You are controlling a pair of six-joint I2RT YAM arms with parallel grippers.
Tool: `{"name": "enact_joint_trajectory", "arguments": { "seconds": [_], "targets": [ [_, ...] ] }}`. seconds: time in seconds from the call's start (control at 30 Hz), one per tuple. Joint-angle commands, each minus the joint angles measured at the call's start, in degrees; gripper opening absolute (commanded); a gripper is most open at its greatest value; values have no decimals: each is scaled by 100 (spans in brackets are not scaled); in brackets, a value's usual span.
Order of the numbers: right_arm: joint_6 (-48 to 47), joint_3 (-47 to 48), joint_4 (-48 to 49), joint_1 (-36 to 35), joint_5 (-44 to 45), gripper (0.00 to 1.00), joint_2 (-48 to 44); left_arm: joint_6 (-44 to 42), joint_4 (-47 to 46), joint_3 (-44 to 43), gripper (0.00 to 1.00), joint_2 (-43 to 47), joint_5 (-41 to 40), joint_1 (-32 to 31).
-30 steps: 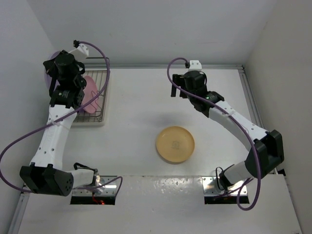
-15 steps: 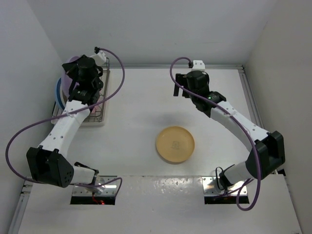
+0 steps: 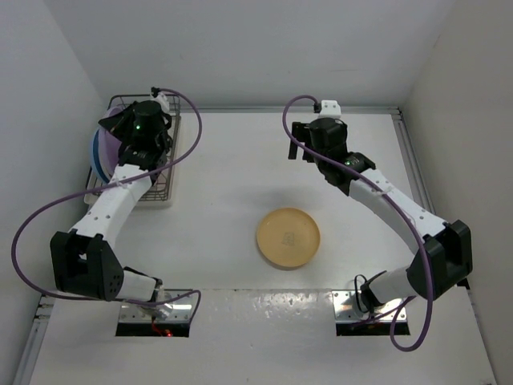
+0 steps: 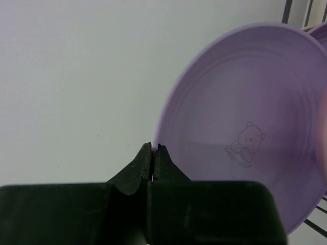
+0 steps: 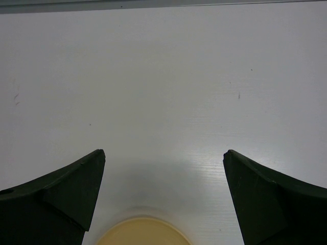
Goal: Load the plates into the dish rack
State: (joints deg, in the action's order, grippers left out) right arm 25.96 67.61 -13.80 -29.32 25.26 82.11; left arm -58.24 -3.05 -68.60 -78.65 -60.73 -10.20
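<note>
My left gripper [image 3: 122, 141] is over the dish rack [image 3: 164, 178] at the table's far left. In the left wrist view it [image 4: 153, 148] is shut on the rim of a lavender plate [image 4: 245, 143], held on edge. A second lavender rim [image 4: 323, 31] shows behind it. In the top view, lavender [image 3: 104, 144] and blue [image 3: 92, 158] plate edges show left of the arm. An orange plate [image 3: 288, 237] lies flat mid-table. My right gripper [image 3: 295, 151] is open and empty, hovering beyond that plate [image 5: 140, 234], its fingertips [image 5: 82, 184] wide apart.
The rack stands on a cream tray base [image 3: 152, 201] against the left wall. Rack wires [image 4: 287, 10] show at the top of the left wrist view. The back wall runs close behind both grippers. The arm bases sit at the near edge.
My left arm has moved a little right and down over the rack, carrying the lavender plate; it now hides the pink plate seen earlier. The right arm has barely moved.
</note>
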Motion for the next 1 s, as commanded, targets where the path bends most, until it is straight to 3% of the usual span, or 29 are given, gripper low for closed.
{"name": "enact_joint_trajectory", "arguments": {
  "seconds": [0.0, 0.23, 0.5, 0.73, 0.97],
  "targets": [
    [41, 33, 158, 32, 67, 99, -169, 84, -250, -119, 0, 43, -273, 97],
    [85, 41, 123, 23, 67, 99, -168, 488, -126, 259, 0, -141, -211, -272],
    [33, -108, 36, 14, 260, 99, -371, 489, -546, 364, 0, -572, -158, -272],
    [24, -135, -26, 23, 366, 99, -450, -476, -1697, 839, 0, -687, -273, -325],
    [50, -99, -8, 23, 349, 99, -415, -1145, -1998, 374, 0, -555, -325, -378]
  ]
}}
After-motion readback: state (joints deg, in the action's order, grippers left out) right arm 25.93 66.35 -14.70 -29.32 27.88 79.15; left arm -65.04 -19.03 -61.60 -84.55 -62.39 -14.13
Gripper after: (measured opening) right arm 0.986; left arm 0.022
